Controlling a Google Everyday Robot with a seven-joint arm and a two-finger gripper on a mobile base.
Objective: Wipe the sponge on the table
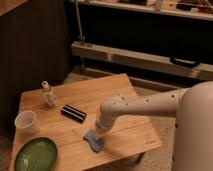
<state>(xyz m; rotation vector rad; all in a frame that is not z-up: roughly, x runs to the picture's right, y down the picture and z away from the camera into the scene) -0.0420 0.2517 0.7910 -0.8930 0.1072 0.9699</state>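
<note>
The blue sponge lies flat on the light wooden table, near its front edge at the middle. My white arm reaches in from the right and bends down, so that my gripper presses onto the sponge's upper right part. The arm's end covers the contact, and part of the sponge is hidden under it.
A black striped block lies left of the arm. A small white bottle stands at the back left, a clear plastic cup at the left edge, and a green plate at the front left corner. Shelving runs behind the table.
</note>
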